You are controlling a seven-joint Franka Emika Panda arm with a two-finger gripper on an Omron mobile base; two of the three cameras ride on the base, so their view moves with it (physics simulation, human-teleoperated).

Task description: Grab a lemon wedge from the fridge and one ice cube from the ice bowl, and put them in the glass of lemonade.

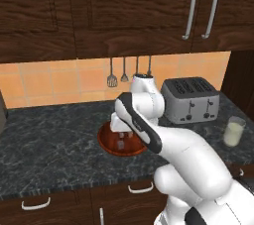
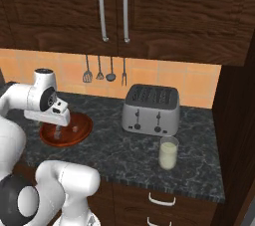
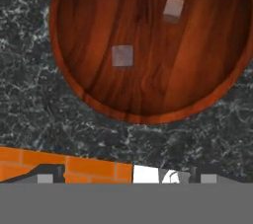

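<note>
Your gripper (image 2: 58,131) hangs just over the ice bowl (image 3: 79,87) on the dark counter (image 1: 44,140); you can't tell whether its jaws are open or closed. Two ice cubes (image 3: 122,56) lie apart inside the bowl. The glass of lemonade (image 2: 168,153) stands well apart, before the toaster (image 2: 151,109).

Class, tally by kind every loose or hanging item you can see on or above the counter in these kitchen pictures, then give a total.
Ice cubes: 2, and, both in the ice bowl
Ice bowl: 1
Glass of lemonade: 1
Toaster: 1
Hanging utensils on the wall: 4
Total: 9
</note>
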